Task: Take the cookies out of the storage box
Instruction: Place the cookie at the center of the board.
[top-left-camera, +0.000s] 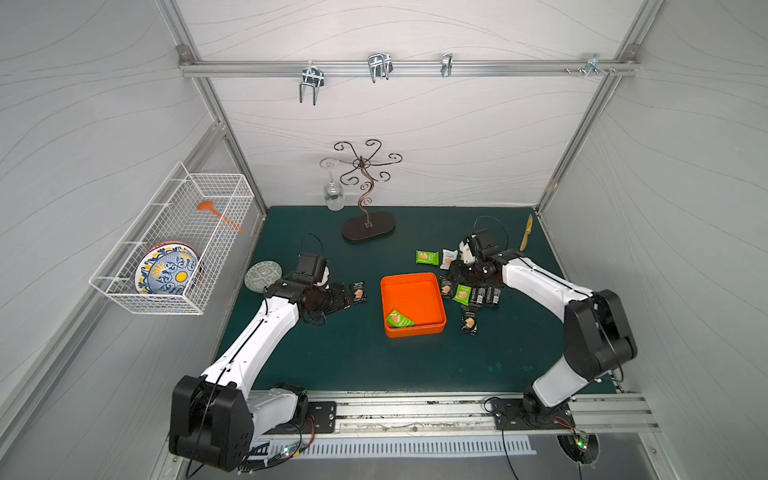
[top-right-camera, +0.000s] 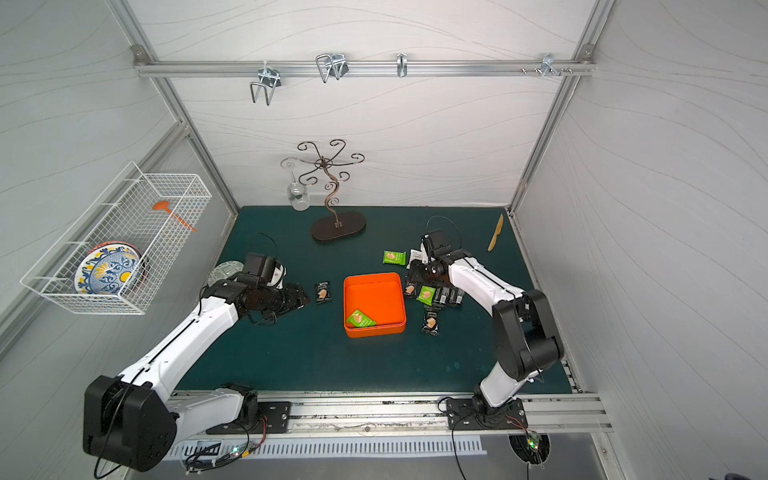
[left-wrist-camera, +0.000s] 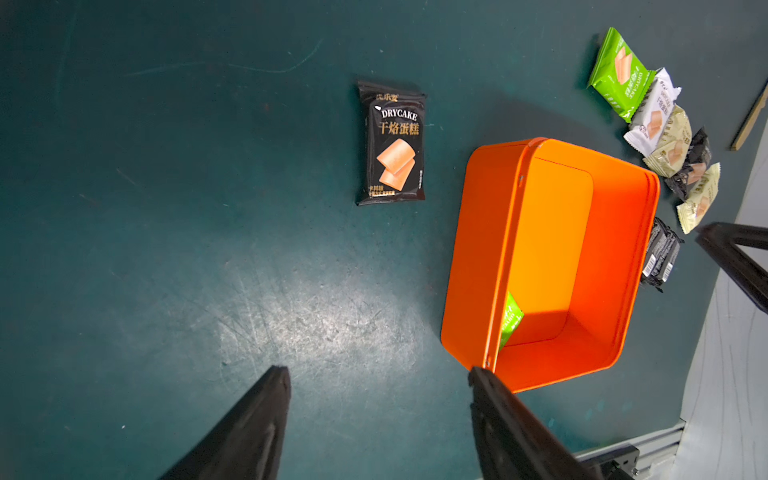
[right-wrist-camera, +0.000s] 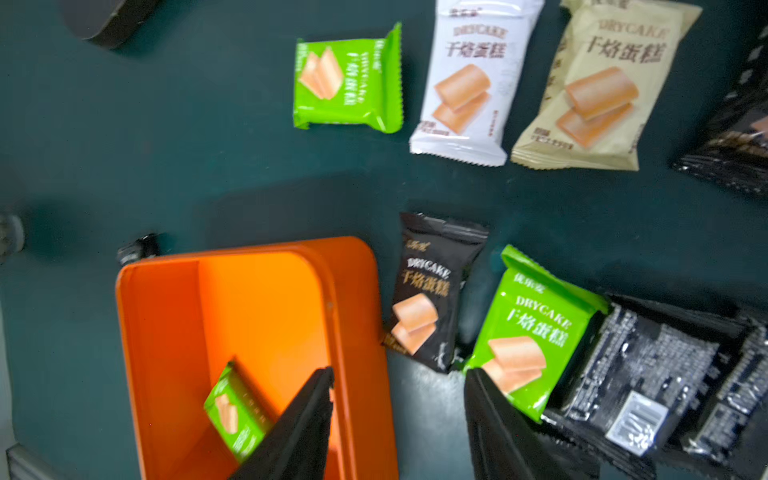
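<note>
The orange storage box (top-left-camera: 415, 293) (top-right-camera: 374, 293) sits mid-table with one green cookie packet (top-left-camera: 400, 319) (right-wrist-camera: 232, 411) lying in its near-left corner. Several other cookies lie outside to its right: green (right-wrist-camera: 347, 83), white (right-wrist-camera: 469, 83), pale yellow (right-wrist-camera: 598, 87), black (right-wrist-camera: 428, 291), green (right-wrist-camera: 536, 328) and black ones (top-left-camera: 486, 296). A single black packet (top-left-camera: 358, 291) (left-wrist-camera: 392, 143) lies left of the box. My right gripper (right-wrist-camera: 399, 372) hangs open and empty above the box's right wall. Beside the lone black packet, my left gripper (left-wrist-camera: 378, 369) is open and empty over bare mat.
A metal glass stand (top-left-camera: 368, 226) with a hanging wine glass (top-left-camera: 333, 195) stands at the back. A round dish (top-left-camera: 262, 275) lies by the left arm and a wooden knife (top-left-camera: 527, 237) at back right. A white wire basket (top-left-camera: 174, 232) on the left wall holds a patterned plate (top-left-camera: 168, 272).
</note>
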